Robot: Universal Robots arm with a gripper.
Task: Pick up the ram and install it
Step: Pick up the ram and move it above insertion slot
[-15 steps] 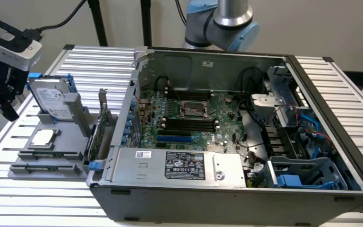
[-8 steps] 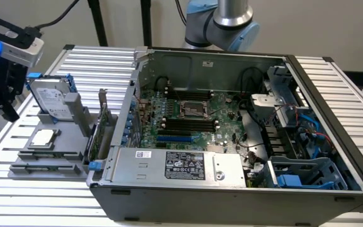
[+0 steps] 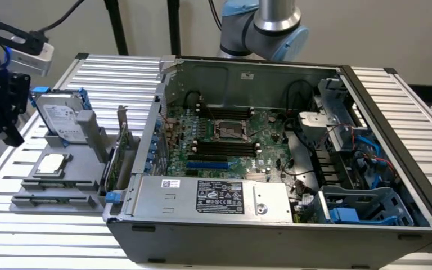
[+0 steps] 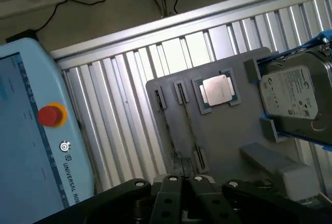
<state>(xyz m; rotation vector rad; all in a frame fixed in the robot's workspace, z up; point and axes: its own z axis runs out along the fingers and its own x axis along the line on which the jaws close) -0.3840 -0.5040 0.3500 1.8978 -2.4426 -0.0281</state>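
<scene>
I see the big open dark-grey metal computer case (image 3: 224,236) mid-table. The flat grey plastic parts tray (image 4: 228,136) sits just off its side on the exterior view's left, carrying a silver hard drive (image 4: 293,97) in a blue frame and a square silver processor chip (image 4: 218,89). I can't confirm the ram (image 4: 190,126): a thin dark strip between two end clips on that tray, beside the processor chip, could be it on edge. The black gripper (image 4: 181,181) hangs over the tray near that strip, fingers clenched together.
</scene>
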